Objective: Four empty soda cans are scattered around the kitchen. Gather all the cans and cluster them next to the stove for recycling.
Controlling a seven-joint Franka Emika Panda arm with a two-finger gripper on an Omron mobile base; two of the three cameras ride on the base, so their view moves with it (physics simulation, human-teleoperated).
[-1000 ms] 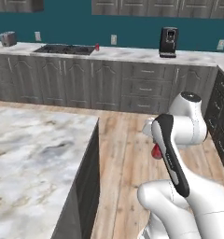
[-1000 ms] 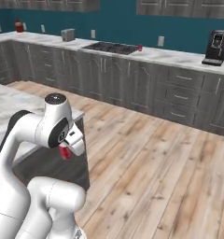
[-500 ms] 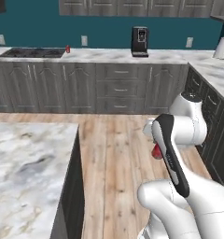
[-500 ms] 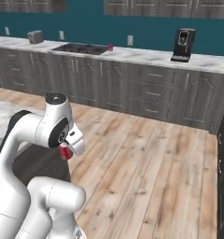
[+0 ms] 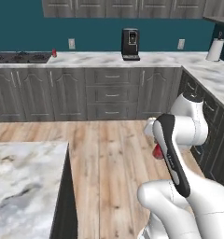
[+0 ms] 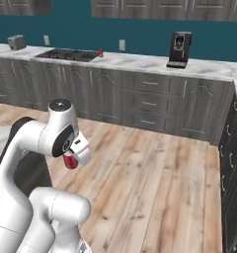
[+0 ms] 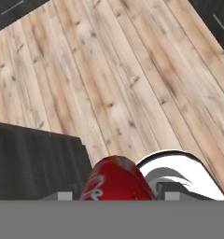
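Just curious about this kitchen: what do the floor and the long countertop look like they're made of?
The floor looks like matte light wood planks: grain, knots and board seams show. The countertop looks like polished marble or stone, pale with grey veining; it could be laminate.

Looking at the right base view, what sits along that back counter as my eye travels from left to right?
Toaster → stove → a soda can beside the stove → coffee machine.

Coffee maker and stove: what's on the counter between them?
Between coffee maker and stove, right base view: one red can by the stove, otherwise bare marble counter.
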